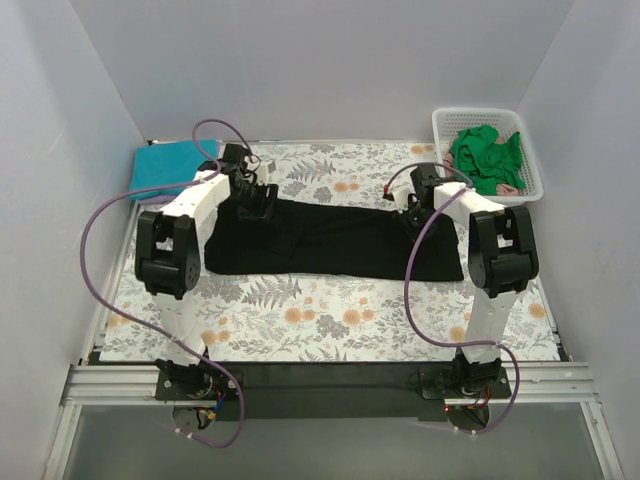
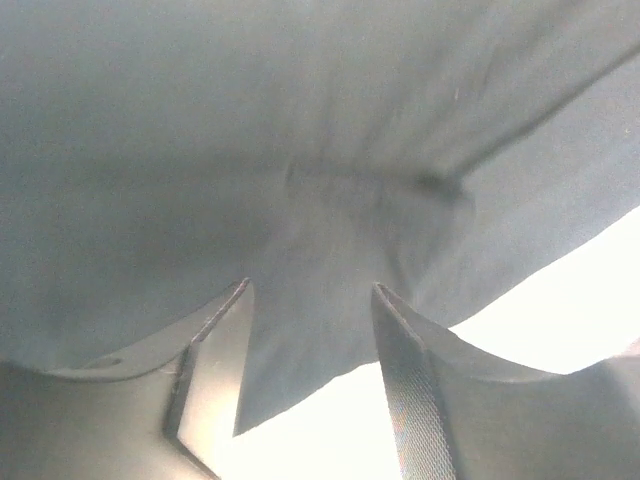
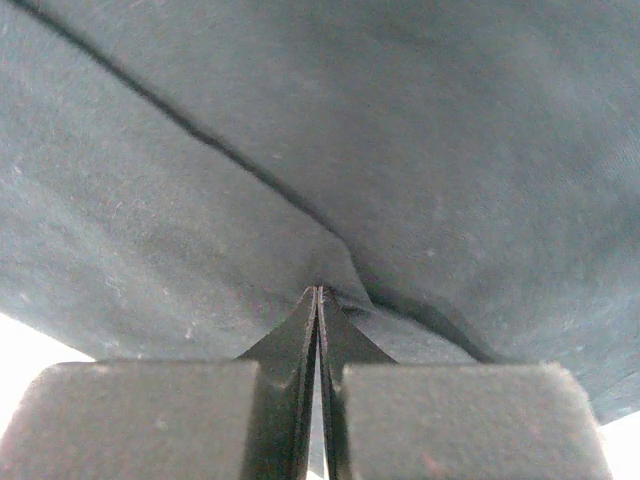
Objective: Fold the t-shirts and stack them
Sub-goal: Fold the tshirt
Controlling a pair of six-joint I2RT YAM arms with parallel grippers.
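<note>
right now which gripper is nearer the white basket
Right. The right gripper pinches the right end of the black t-shirt, a short way from the white basket; the left gripper is at its left end, near the teal t-shirt.

The black t-shirt [image 1: 330, 238] was matt knitted cloth (fine lint showed up close), the teal t-shirt [image 1: 170, 163] equally soft and dull. The basket [image 1: 475, 114] was smooth white plastic lattice, the tabletop cover [image 1: 300, 310] printed cloth, and the left gripper [image 2: 312, 288] matt dark plastic with one finely ribbed pad [image 2: 400, 400].
</note>
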